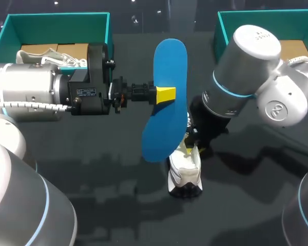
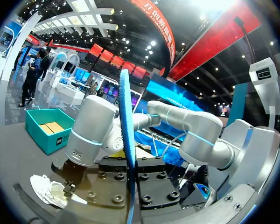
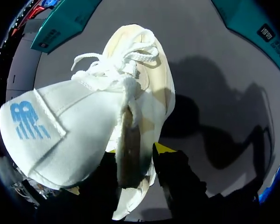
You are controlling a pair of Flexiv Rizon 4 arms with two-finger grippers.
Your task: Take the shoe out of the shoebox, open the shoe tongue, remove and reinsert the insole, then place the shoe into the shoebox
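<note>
A blue insole [image 1: 169, 61] hangs over the middle of the table, pinched at its edge by my left gripper [image 1: 166, 95], which is shut on it. The left wrist view shows the insole [image 2: 126, 116] edge-on, running straight out from between that gripper's fingers. Under the insole, a white shoe [image 1: 185, 171] sits on the dark table. My right gripper [image 1: 192, 146] reaches down onto its rear end. Up close, the shoe [image 3: 130, 84] shows loose laces and a pulled-out tongue [image 3: 46, 135] with a blue logo. My right gripper [image 3: 135, 151] is open, its fingers straddling the shoe's collar edge.
A teal shoebox [image 1: 110, 31] stands at the back left with another white shoe [image 1: 51, 55] inside. A second teal shoebox [image 1: 220, 28] stands at the back right. My right arm's elbow [image 1: 251, 51] looms over the table's right half.
</note>
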